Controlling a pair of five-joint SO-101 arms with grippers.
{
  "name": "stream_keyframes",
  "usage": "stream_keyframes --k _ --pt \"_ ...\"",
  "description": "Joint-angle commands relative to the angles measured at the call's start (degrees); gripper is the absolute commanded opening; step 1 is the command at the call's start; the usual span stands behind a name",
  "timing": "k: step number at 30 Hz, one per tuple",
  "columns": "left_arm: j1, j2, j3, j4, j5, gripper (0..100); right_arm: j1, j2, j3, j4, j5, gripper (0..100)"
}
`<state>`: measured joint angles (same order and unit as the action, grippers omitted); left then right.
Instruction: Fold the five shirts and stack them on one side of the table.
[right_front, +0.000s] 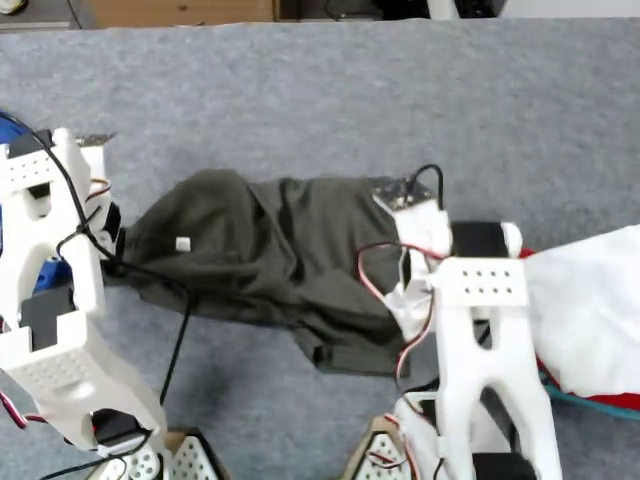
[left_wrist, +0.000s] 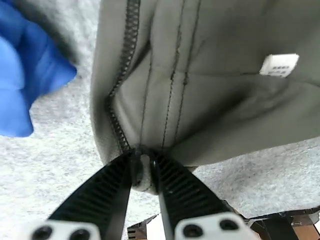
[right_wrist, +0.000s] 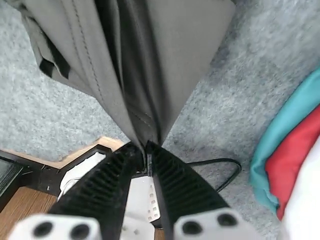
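Observation:
A dark olive shirt lies stretched across the middle of the grey table, with a small white tag near its left end. My left gripper is shut on the shirt's seamed edge at that left end. My right gripper is shut on a gathered fold of the same shirt at its right end, and the cloth hangs up from the black ridged fingers. In the high view the left arm and right arm stand at either end of the shirt.
A stack of shirts, white on top with red and teal beneath, lies at the right side. A blue shirt sits at the far left edge. A black cable crosses the front. The far edge of the table is bare.

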<state>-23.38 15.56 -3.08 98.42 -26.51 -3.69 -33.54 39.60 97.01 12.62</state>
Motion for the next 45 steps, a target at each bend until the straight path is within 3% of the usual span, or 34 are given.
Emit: stream_keyframes --k 1,4,8,14,17,25,32,45 --pt "-0.62 -3.47 0.18 -0.26 -0.53 2 0.75 -2.51 0.13 0.62 0.44 1.8" --pt "-0.35 -3.47 -0.18 -0.26 -0.09 6 0.84 -2.33 0.13 0.62 0.09 12.6" --pt "-0.79 -3.82 -1.41 0.09 3.87 24 0.66 -2.42 -2.77 2.73 3.52 24.8" --pt "-0.79 -3.91 -12.92 2.11 4.48 29 0.92 -1.89 -15.78 4.92 5.10 25.7" --pt "-0.26 -3.38 -20.92 2.02 8.88 29 0.66 1.98 -22.02 0.44 4.84 25.7" --pt "4.92 5.05 -25.23 -8.26 21.98 29 -0.13 34.95 -42.51 -11.25 -6.68 25.6" --pt "5.98 14.46 -25.67 -13.10 22.42 29 -1.63 65.10 -70.55 -10.73 -15.03 25.6" --pt "5.80 25.01 -25.76 -16.44 22.42 28 -8.66 102.90 -116.53 3.69 -17.41 25.6"
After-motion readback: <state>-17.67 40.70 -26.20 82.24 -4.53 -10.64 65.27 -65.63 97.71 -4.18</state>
